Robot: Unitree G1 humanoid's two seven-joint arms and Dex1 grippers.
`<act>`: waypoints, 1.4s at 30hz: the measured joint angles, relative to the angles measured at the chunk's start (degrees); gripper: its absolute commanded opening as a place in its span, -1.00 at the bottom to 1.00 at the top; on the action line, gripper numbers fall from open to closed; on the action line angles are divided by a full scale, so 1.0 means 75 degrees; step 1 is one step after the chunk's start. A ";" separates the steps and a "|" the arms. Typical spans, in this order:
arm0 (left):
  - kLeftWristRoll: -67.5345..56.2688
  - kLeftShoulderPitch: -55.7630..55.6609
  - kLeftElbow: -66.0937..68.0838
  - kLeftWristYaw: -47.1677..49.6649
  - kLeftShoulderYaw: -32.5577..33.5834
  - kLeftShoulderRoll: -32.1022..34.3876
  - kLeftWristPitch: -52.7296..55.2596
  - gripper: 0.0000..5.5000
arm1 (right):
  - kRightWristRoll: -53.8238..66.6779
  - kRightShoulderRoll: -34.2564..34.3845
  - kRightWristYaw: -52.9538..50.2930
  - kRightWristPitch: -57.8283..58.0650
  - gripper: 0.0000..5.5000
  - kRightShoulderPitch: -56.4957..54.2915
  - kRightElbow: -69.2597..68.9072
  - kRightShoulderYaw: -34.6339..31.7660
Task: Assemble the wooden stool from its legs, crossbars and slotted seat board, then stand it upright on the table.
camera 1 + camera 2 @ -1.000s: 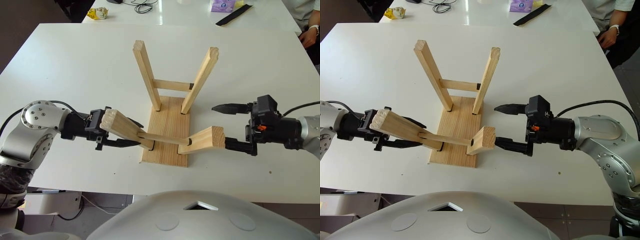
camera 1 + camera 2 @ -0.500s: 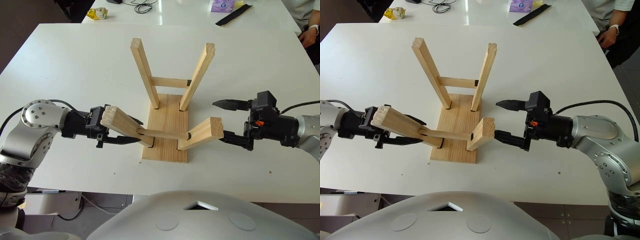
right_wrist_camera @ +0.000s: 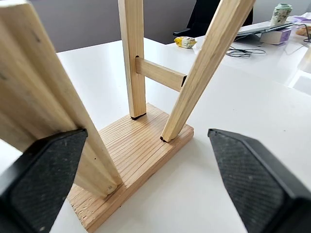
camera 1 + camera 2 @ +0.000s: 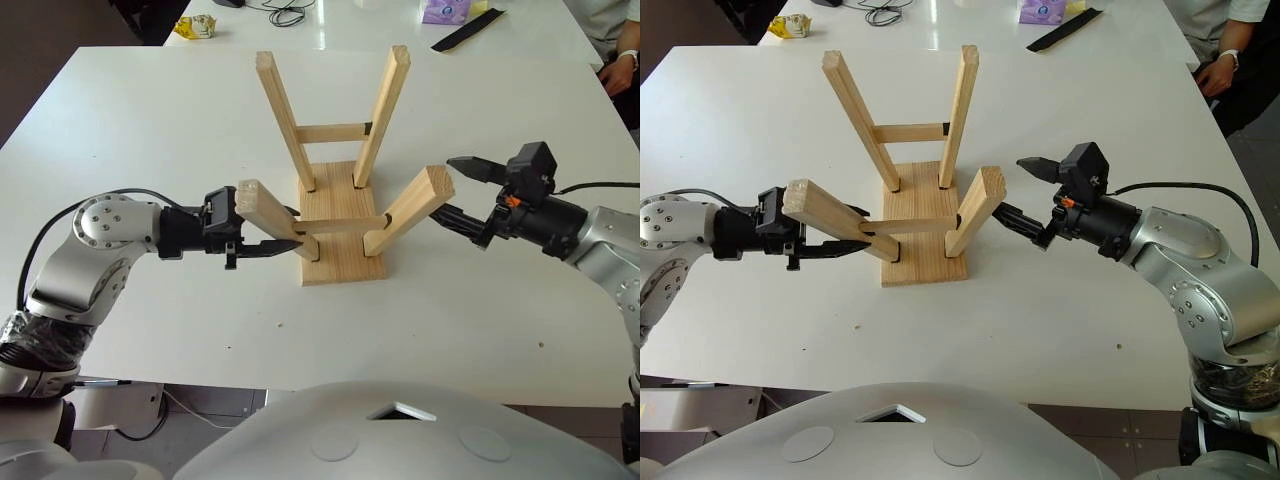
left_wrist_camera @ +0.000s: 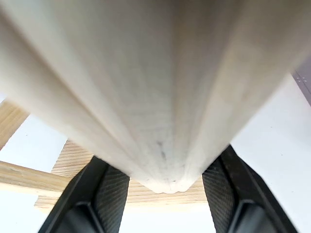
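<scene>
The left end effector is clamped on the near-left leg. The seat board lies flat mid-counter, its four legs pointing up, the near pair splayed. The right end effector gapes wide beside the near-right leg.

My gripper stands wide, its two black ribbed pads well apart. Right at one pad rises a pale, square-cut wooden leg; I cannot tell whether they touch. Its foot sits in the flat, grooved wooden seat board, which lies on the white table. Farther along the board stand an upright leg and a tilted leg, both of the same pale wood, joined by a short wooden crossbar. Well behind them lie a crumpled yellow wrapper and a looped black cable.
</scene>
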 measured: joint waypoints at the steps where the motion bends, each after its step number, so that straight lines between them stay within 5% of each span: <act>1: 0.0030 -0.0049 -0.0001 0.0113 -0.0046 -0.0033 0.0034 -0.25 | -0.0134 0.0067 -0.0117 -0.0001 0.66 -0.0079 0.0050 0.0072; 10: 0.0229 -0.0474 0.0022 0.0389 -0.0401 -0.0182 0.0252 -0.25 | -0.0592 0.0188 -0.0971 0.0000 0.66 -0.0468 0.0109 -0.0402; 16: 0.0229 -0.0657 0.0148 0.0388 -0.0497 -0.0202 0.0279 -0.25 | -0.0546 0.0508 -0.2055 0.0005 0.34 -0.1137 -0.0336 -0.0957; 19: 0.0228 -0.0797 0.0252 0.0391 -0.0559 -0.0247 0.0383 -0.25 | 0.0173 0.1133 -0.2900 0.0025 0.34 -0.2012 -0.0883 -0.1038; 29: 0.0268 -0.1298 0.0559 0.0524 -0.0815 -0.0441 0.0632 -0.25 | 0.2268 0.3498 -0.5193 0.0376 0.34 -0.3308 -0.2310 0.1402; 39: 0.0304 -0.1443 0.0558 0.0704 -0.0876 -0.0548 0.0891 -0.25 | 0.1513 0.3997 -0.5885 0.0533 0.34 -0.2235 -0.1966 0.2673; 42: 0.0304 -0.1441 0.0551 0.0707 -0.0876 -0.0548 0.0895 -0.25 | 0.0899 0.4039 -0.5870 0.0325 0.18 -0.2020 -0.1604 0.2815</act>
